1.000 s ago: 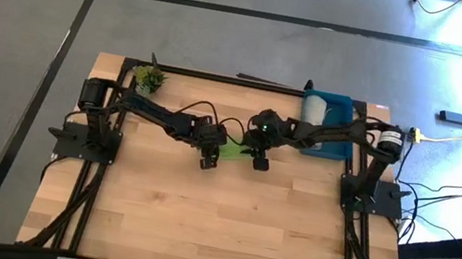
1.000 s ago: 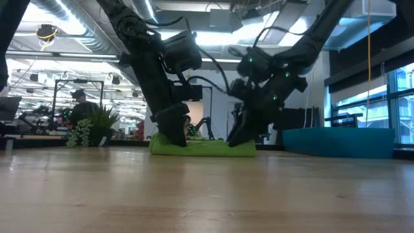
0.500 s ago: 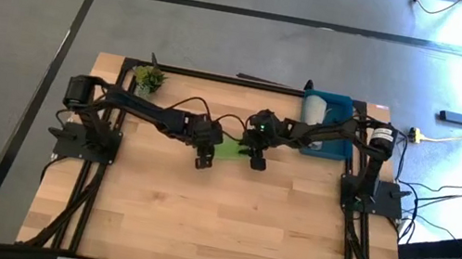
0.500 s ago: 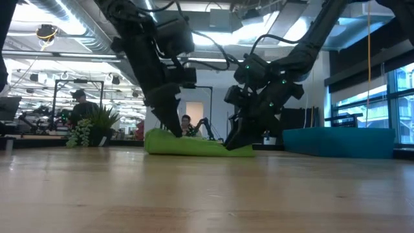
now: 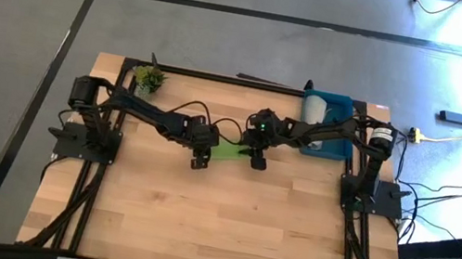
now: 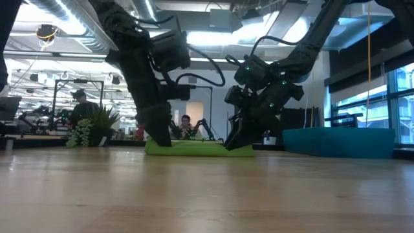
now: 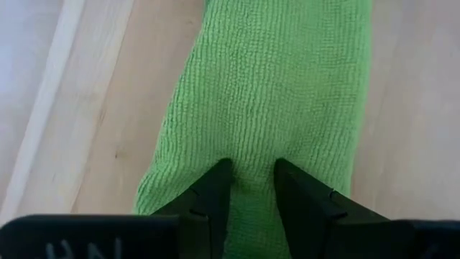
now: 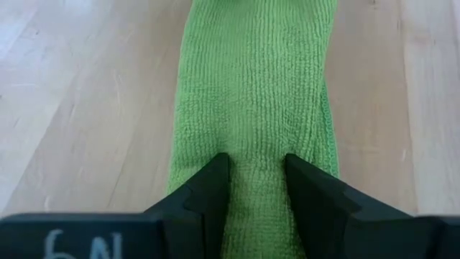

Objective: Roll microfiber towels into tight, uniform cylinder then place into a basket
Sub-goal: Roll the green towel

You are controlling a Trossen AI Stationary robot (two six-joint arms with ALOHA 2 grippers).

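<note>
The green towel lies on the table's middle as a long narrow bundle, running left to right. My left gripper is shut on its left end and my right gripper on its right end; both show in the low view, the left gripper and the right gripper. The blue basket stands at the far right, with a rolled grey towel inside at its left wall. My left gripper pinches a raised ridge of cloth on top of the towel's left end between its two fingers. It comes slanting down from the table's left. The towel rests on the table. How many layers are pinched does not show. My right gripper pinches a ridge of cloth on top of the towel's right end between its two fingers. It slants down from the table's right. The bundle stretches away along the table, lying on the wood.
A small green plant sprig stands at the far left corner. Bare wood spreads across the near half of the table. Black frame rails run along the far edge.
My left gripper has barely moved and still holds the towel's left end. The bundle now lies lower and flatter than before. Its right end has stayed in place.
</note>
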